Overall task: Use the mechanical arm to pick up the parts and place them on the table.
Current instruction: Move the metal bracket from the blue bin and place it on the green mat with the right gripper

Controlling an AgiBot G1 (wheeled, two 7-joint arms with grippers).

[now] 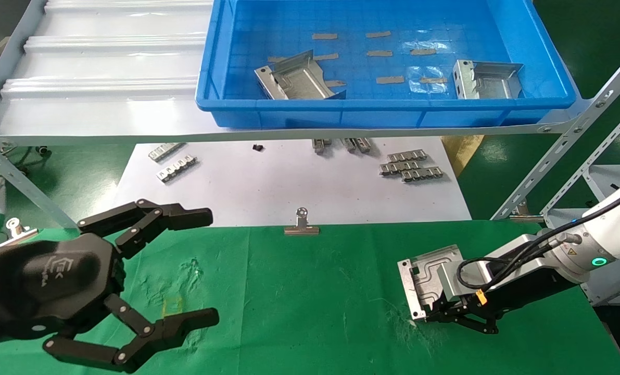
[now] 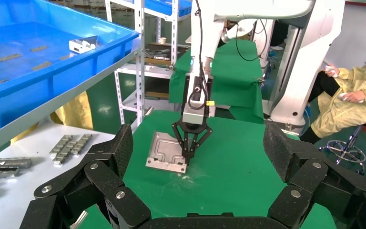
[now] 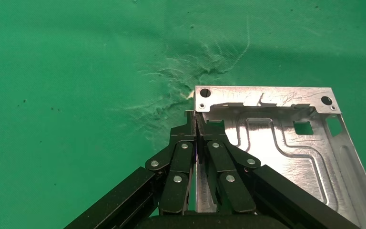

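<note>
The right gripper (image 1: 434, 315) is positioned low over the right portion of the green desk (image 1: 299, 291), with its fingers (image 3: 194, 131) pressed together on the raised side edge of a silver stamped bracket (image 1: 428, 278). In the right wrist view the fingertips meet on that thin wall near a corner of the bracket (image 3: 286, 143), beside a round hole in its flange. The bracket lies on the desk with its open, ribbed face up; in the left wrist view its near edge (image 2: 166, 164) rests on the cloth, and scuff marks show on the cloth just beside that corner. The left gripper (image 1: 148, 276) hangs over the left portion of the desk, clear of all parts, with its fingers (image 1: 185, 217) spread wide apart and nothing between them. A blue bin (image 1: 388, 112) stands on the pale ridged shelf (image 1: 101, 78) behind the desk and contains two further brackets, one toward its left end and one toward its right end (image 1: 486, 79). A white paper sheet (image 1: 268, 187) below the shelf carries small ribbed metal strips (image 1: 411, 165). A silver binder clip (image 1: 302, 225) sits at the border of the sheet and the green cloth.
</note>
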